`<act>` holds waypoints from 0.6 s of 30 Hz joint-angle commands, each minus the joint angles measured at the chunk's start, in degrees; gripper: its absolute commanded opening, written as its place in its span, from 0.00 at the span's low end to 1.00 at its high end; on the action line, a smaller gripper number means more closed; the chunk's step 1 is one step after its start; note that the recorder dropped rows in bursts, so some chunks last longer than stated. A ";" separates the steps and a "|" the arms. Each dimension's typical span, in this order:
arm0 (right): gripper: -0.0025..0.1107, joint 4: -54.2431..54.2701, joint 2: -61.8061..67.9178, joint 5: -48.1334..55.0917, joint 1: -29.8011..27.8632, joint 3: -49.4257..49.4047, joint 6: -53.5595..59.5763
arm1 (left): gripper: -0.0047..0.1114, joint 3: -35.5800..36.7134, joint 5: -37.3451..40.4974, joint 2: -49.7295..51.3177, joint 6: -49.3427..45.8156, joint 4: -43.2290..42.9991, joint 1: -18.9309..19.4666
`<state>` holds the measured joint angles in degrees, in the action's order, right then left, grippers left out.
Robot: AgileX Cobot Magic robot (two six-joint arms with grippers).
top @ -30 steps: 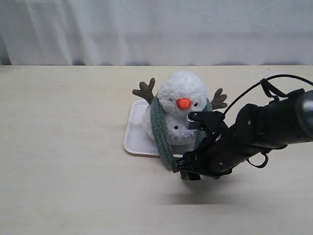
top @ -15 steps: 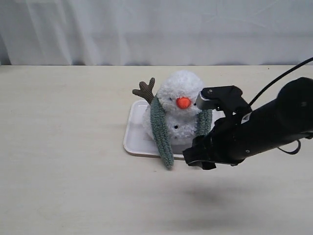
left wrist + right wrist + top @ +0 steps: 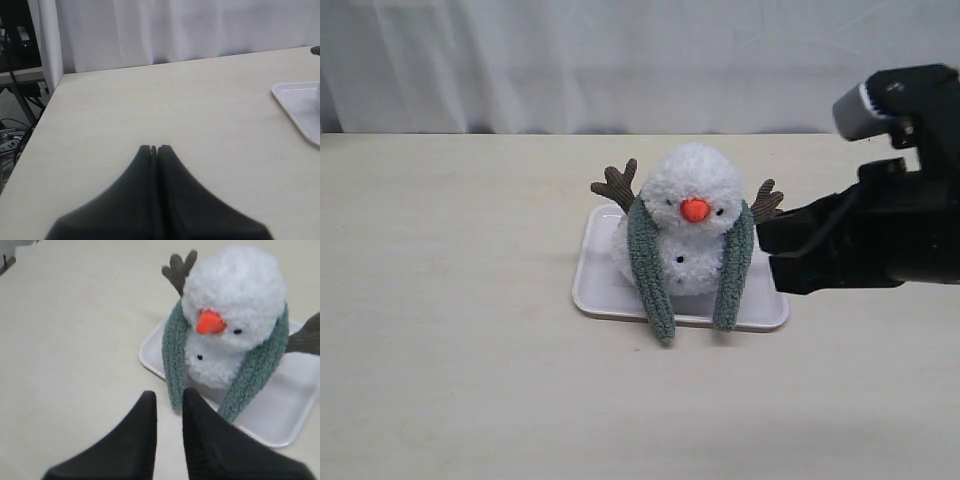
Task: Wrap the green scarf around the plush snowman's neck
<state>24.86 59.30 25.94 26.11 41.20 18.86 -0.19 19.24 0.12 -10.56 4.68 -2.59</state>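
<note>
The plush snowman (image 3: 690, 215) sits upright on a white tray (image 3: 592, 290), facing the camera in the exterior view. The green scarf (image 3: 650, 270) is draped behind its neck. Both ends hang down its front, reach the tray's front edge and are not crossed. My right gripper (image 3: 169, 395) hovers above and in front of the snowman (image 3: 235, 295), apart from the scarf (image 3: 172, 355). Its jaws stand a little apart with nothing between them. My left gripper (image 3: 154, 148) is shut and empty over bare table, far from the tray (image 3: 300, 107).
The right arm (image 3: 880, 230) hangs raised at the right of the exterior view, beside the snowman's brown twig arm (image 3: 766, 200). A white curtain (image 3: 640, 60) closes off the table's far edge. The table's left edge (image 3: 42, 115) shows in the left wrist view.
My right arm has lifted and drawn back to the right, away from the scarf's right end, which now hangs free. Its jaws have narrowed. The left gripper has not moved.
</note>
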 commanded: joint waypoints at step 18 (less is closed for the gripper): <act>0.06 -0.70 -34.07 2.39 0.05 -0.34 1.50 | 0.04 0.19 -0.62 -0.12 0.20 0.05 0.19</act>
<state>24.77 28.68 26.67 26.11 41.20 20.05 -0.19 19.24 0.12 -10.56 4.68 -2.59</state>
